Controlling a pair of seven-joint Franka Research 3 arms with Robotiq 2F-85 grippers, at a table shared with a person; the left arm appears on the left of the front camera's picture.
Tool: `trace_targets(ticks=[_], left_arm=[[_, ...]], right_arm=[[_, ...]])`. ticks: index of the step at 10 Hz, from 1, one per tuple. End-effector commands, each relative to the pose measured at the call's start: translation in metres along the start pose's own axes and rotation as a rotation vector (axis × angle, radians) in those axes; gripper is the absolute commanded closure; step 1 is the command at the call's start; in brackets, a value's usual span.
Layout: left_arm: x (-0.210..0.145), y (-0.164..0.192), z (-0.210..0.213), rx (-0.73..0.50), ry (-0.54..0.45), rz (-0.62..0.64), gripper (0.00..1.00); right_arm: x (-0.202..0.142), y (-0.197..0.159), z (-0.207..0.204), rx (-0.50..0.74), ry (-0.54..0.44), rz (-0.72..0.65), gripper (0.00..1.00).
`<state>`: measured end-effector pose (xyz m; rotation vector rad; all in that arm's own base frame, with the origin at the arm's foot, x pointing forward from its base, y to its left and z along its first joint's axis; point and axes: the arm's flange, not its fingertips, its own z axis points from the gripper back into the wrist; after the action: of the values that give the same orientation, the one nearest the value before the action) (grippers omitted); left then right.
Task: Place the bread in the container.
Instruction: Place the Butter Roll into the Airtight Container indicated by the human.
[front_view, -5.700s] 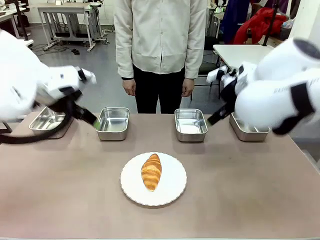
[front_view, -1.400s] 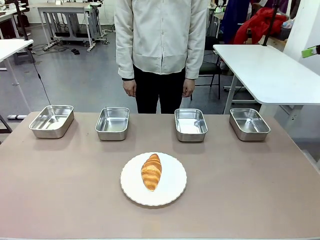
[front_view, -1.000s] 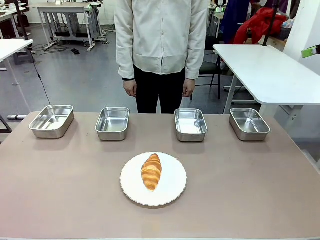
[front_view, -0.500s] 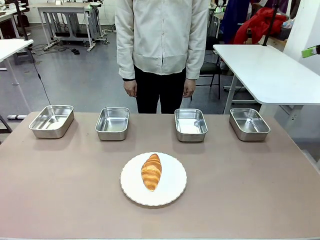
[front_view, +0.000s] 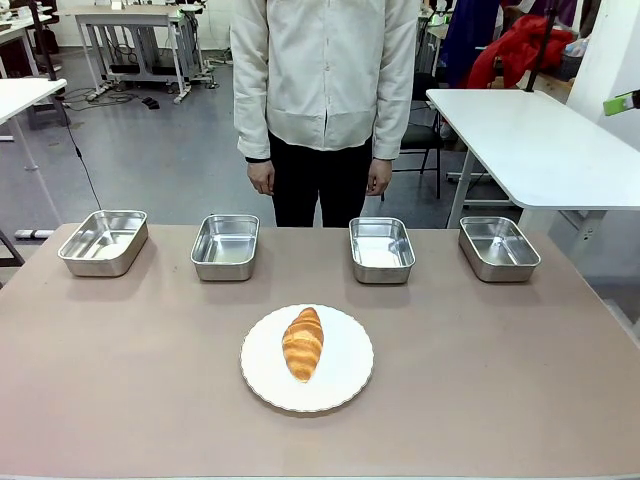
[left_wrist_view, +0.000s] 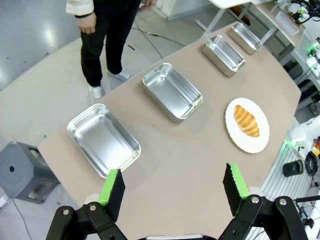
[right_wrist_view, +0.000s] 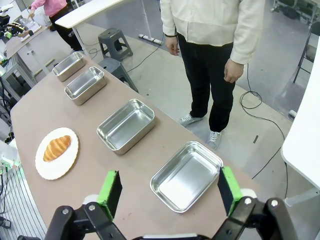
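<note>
The bread (front_view: 303, 343), a golden-brown croissant, lies lengthwise on a round white plate (front_view: 345, 380) in the middle of the table. Beyond it, several identical steel containers stand empty in a row along the far edge, among them the two inner ones (front_view: 225, 246) (front_view: 381, 249). My left gripper (left_wrist_view: 173, 185) hangs open, high over the table's left end, short of the outermost container (left_wrist_view: 103, 139), with the bread (left_wrist_view: 246, 120) far off. My right gripper (right_wrist_view: 168, 191) is open too, high up to the side of the right-end container (right_wrist_view: 186, 175), the bread (right_wrist_view: 57, 148) distant.
A person (front_view: 322, 100) stands at the far side, arms hanging, hands (front_view: 259, 176) off the table. The outer containers (front_view: 103, 241) (front_view: 498, 248) sit near the far corners. A white table (front_view: 530, 140) stands behind on the right. A grey stool (left_wrist_view: 22, 170) stands off the table's left end.
Both arms hung over the outer containers in the oldest frame and have since pulled up and away from the table. Nothing has moved during the last second.
</note>
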<state>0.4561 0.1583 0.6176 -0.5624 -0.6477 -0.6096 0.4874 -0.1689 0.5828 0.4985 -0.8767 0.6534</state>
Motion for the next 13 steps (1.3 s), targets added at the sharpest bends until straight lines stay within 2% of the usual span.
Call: trace_targets(ticks=[1,13], left_arm=[[0.0006,-0.0014,0.0004,-0.009,-0.02,-0.004,0.0],[0.0006,-0.0014,0.0004,-0.009,-0.02,-0.004,0.0]], right_arm=[[0.0013,0.0019,0.0007,0.005,-0.005,0.004,0.0],[0.0013,0.0019,0.0007,0.005,-0.005,0.004,0.0]])
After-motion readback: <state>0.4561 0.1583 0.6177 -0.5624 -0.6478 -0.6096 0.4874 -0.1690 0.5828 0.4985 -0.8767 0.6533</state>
